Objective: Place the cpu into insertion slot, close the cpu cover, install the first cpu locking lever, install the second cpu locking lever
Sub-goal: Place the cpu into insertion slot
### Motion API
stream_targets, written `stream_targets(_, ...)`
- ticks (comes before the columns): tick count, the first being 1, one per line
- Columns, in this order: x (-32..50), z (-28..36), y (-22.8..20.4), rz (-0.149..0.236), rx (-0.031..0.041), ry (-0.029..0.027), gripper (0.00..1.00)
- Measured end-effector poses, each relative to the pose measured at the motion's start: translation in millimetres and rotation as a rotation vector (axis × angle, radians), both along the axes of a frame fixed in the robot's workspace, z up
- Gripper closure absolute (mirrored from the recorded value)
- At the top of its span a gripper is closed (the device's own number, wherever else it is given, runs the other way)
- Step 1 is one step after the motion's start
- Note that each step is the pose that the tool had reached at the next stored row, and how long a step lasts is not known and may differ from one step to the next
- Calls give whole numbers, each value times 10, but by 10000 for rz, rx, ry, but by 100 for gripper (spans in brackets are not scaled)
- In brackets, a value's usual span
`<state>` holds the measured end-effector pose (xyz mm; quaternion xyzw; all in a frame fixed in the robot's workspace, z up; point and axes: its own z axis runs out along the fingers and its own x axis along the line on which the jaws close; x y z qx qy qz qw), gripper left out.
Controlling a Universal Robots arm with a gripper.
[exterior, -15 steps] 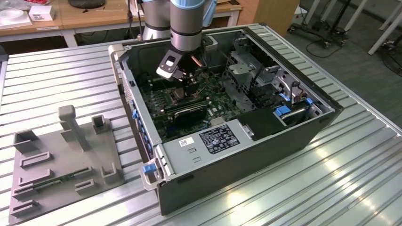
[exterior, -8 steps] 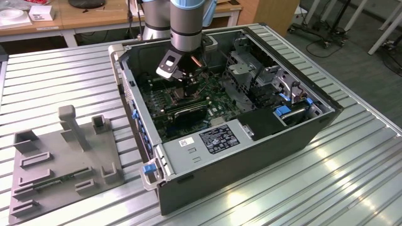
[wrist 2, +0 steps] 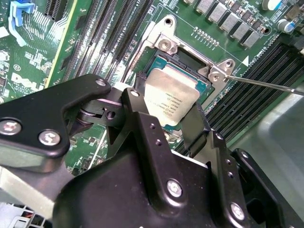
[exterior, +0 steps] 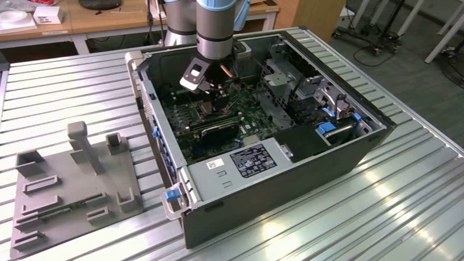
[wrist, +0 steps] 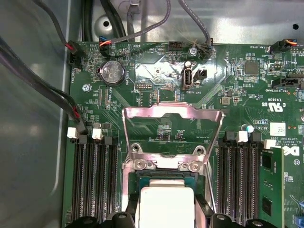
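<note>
In the exterior view my gripper (exterior: 212, 93) reaches down into an open computer case (exterior: 305, 179), over the green motherboard (exterior: 243, 109). In both wrist views the black fingers (wrist 2: 142, 126) flank the cpu (wrist 2: 171, 95), a pale silvery square chip; the gripper (wrist 2: 166, 113) is shut on it. The cpu (wrist: 166, 204) sits over the insertion slot (wrist: 164, 176), whose dark socket and metal frame (wrist 2: 166, 45) show beyond it. The cpu cover (wrist: 173, 110) stands swung open, its cut-out centre showing the board behind. A thin locking lever (wrist 2: 266, 84) sticks out beside the socket.
Long black memory slots (wrist: 90, 180) run on both sides of the socket, with one memory stick (wrist: 270, 190) installed. Cables (wrist: 38, 80) and a coin battery (wrist: 111, 72) lie near the board's edge. A grey fixture (exterior: 73, 185) sits on the slatted table at the exterior view's left.
</note>
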<state>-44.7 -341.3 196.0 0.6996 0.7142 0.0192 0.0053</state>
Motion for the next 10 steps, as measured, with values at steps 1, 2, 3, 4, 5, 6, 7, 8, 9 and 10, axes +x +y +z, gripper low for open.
stream_targets(1, 0, 0, 0, -3, 0, 0, 46)
stream_targets(2, 0, 0, 0, -3, 0, 0, 46)
stream_targets(3, 0, 0, 0, -4, 2, -1, 46)
stream_targets(4, 0, 0, 1, -4, 8, -1, 46)
stream_targets(5, 0, 1, 0, -5, 12, 0, 46)
stream_targets(6, 0, 2, 0, -5, 19, -1, 46)
stream_targets(7, 0, 3, 1, -4, 21, -1, 46)
stream_targets(8, 0, 3, 1, -4, 23, -1, 46)
stream_targets(9, 0, 3, 0, -11, 23, -1, 46)
stream_targets(10, 0, 3, 0, -42, 23, 0, 46)
